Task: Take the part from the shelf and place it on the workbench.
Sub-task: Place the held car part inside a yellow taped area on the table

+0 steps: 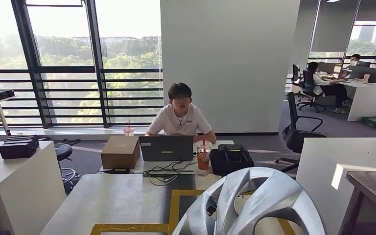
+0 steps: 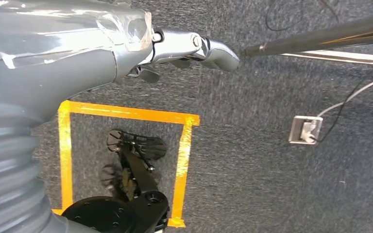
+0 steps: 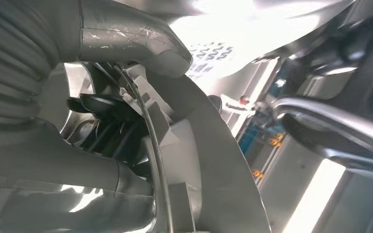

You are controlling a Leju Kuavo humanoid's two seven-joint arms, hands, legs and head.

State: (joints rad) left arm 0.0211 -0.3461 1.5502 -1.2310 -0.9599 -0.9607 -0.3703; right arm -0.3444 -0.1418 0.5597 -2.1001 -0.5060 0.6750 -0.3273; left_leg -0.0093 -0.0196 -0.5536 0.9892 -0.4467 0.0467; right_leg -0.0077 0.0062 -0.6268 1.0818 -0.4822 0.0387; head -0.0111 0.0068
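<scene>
The part is a large silver wheel cover (image 1: 254, 200) with curved spokes, low in the head view over the near right of the grey workbench (image 1: 122, 200). Up close, my right hand (image 3: 43, 145) grips it: the thumb (image 3: 141, 43) lies over one side of the rim and the fingers (image 3: 77, 194) over the other, with the cover's ribbed back (image 3: 213, 160) between them. My left hand (image 2: 77, 53) hangs above the carpet and holds nothing; one finger (image 2: 209, 48) sticks out straight.
Yellow tape (image 1: 176, 205) marks a box on the workbench. At its far end are a cardboard box (image 1: 120, 152), a laptop (image 1: 166, 148), a drink cup (image 1: 203, 155), a black bag (image 1: 231, 159) and a seated person (image 1: 181, 117). A white cabinet (image 1: 10, 176) stands left, a dark table (image 1: 372, 186) right.
</scene>
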